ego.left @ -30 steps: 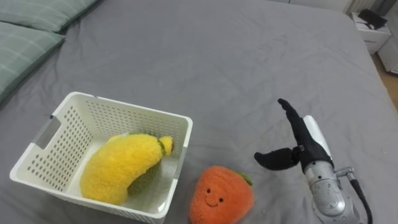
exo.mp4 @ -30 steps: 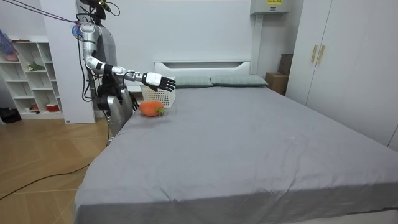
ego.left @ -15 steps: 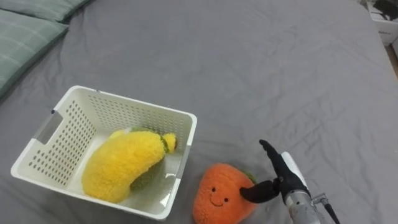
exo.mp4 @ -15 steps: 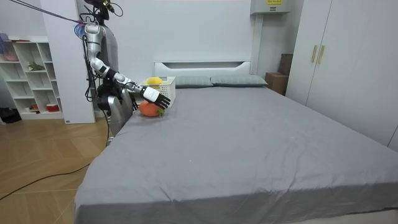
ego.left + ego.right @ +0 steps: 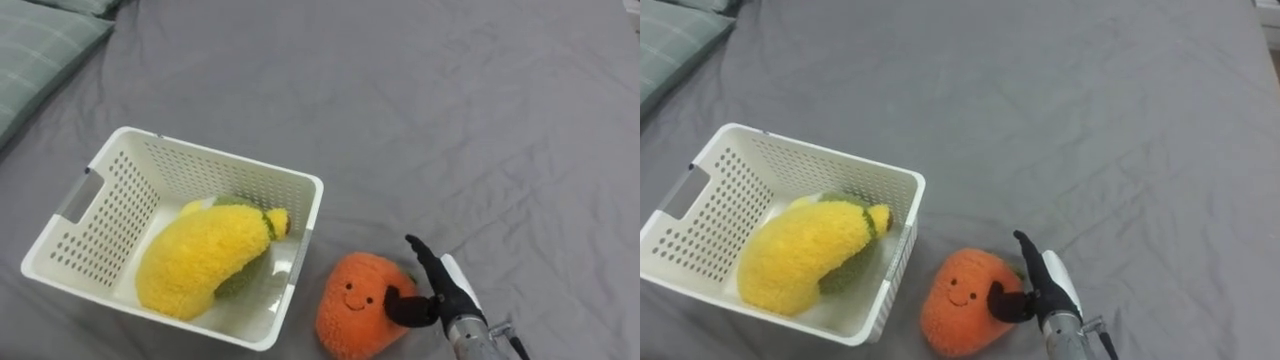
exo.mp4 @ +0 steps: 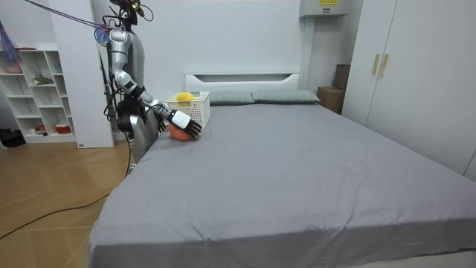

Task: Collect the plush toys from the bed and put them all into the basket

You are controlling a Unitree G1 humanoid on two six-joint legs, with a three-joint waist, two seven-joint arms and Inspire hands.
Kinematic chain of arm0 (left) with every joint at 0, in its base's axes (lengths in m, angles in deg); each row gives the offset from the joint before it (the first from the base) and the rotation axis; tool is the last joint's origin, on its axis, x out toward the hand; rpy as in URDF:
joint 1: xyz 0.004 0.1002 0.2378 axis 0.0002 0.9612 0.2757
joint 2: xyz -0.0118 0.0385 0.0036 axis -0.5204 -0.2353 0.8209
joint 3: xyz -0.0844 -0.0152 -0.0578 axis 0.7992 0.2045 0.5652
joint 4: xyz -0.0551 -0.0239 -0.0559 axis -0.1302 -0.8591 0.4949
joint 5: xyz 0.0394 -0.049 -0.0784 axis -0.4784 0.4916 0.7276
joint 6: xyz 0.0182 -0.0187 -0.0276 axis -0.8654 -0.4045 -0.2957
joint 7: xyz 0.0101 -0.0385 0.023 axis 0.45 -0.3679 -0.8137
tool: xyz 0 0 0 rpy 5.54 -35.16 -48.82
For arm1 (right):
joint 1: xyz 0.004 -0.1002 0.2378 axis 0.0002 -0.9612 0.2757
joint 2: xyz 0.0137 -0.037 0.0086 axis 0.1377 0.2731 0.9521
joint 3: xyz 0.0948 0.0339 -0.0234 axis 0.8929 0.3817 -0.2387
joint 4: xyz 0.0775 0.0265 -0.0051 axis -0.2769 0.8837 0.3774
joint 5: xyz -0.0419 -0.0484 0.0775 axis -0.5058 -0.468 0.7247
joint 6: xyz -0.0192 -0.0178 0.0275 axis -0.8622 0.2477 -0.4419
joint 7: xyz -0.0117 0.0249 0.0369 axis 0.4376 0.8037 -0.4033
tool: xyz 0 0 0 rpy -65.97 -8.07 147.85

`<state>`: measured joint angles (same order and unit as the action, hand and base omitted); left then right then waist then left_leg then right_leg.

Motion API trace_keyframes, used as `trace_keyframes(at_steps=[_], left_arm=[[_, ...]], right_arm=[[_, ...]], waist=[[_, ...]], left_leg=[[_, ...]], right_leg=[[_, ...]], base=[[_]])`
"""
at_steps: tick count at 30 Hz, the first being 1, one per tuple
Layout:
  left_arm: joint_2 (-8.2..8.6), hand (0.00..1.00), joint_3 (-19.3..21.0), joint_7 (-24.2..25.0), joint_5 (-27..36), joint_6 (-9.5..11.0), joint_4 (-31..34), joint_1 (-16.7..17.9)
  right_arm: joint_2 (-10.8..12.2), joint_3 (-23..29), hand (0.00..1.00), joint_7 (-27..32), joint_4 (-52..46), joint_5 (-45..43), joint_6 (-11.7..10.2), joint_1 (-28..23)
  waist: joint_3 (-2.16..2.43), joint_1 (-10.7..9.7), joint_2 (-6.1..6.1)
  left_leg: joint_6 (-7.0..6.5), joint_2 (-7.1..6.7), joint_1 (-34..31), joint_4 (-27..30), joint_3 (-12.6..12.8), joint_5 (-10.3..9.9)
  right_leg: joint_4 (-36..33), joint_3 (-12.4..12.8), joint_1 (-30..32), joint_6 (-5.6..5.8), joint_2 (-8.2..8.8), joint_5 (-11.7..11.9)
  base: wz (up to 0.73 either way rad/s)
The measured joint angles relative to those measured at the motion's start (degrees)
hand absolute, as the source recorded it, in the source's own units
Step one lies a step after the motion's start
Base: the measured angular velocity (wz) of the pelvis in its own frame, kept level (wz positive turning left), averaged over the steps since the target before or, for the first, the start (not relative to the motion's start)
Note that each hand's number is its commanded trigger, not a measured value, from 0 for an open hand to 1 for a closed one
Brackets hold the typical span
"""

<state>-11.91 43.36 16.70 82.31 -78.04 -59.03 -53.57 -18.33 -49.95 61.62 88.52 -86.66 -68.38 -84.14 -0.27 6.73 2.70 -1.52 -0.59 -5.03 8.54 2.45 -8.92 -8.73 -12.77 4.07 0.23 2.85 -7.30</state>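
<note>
An orange plush toy [image 5: 352, 308] with a smiling face lies on the grey bed [image 5: 450, 110], just right of a white slotted basket [image 5: 215, 160]. A yellow banana plush [image 5: 200, 262] lies inside the basket. My right hand [image 5: 441, 288] comes in from the lower right and rests against the orange toy's right side. Its thumb touches the plush and its fingers point straight up past it, so the hand is open. In the room view I stand at the bed's side near the headboard, with the right hand [image 6: 186, 123] lowered onto the orange toy [image 6: 175, 132].
Green checked pillows [image 5: 40, 35] lie at the far left by the head of the bed. The grey sheet stretches wide to the right of the toy. In the room view a white shelf unit [image 6: 37, 89] stands behind me and wardrobes [image 6: 416, 74] line the far side.
My right hand has dropped from above the sheet and moved left to the orange toy, its thumb now against the plush. The eye view has tilted down a little.
</note>
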Motion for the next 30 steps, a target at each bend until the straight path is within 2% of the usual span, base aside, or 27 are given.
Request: trace_keyframes(at_steps=[12,15,21,30], left_arm=[[0.11,0.00,0.1,0.6,0.0,0.6,-0.1,-0.3],[0.08,0.00,0.1,0.7,0.0,0.9,-0.1,-0.3],[-0.14,0.00,0.2,0.5,0.1,0.9,0.0,-0.2],[-0.46,0.00,0.2,0.7,0.4,0.9,-0.1,-0.2]], right_arm=[[0.2,-2.0,0.00,-2.2,1.4,-0.7,0.1,0.6],[0.4,-2.5,0.00,-3.0,2.6,-0.7,0.2,0.9],[0.4,-3.3,0.00,-3.7,3.0,-3.5,1.1,3.2],[-0.1,-4.4,0.00,-5.4,1.0,-5.7,2.7,3.4]], waist=[[-0.05,0.5,0.49],[-0.15,1.4,0.85],[-0.54,1.6,1.80],[-0.35,2.3,2.18]], left_leg=[[0.01,-0.02,-1.3,0.2,-0.6,0.0],[0.04,-0.02,-1.6,0.2,-1.0,0.0],[0.09,-0.03,-1.8,0.4,-1.3,0.1],[0.09,0.00,-1.4,0.4,-1.2,0.1]], right_leg=[[-0.1,-0.6,0.9,-0.08,0.02,0.1],[0.0,-1.2,1.0,-0.12,0.03,0.1],[0.1,-1.7,1.0,-0.12,0.02,0.1],[0.1,-1.6,1.0,-0.15,0.02,0.1]], base=[[0.02],[0.04],[0.03],[0.00]])
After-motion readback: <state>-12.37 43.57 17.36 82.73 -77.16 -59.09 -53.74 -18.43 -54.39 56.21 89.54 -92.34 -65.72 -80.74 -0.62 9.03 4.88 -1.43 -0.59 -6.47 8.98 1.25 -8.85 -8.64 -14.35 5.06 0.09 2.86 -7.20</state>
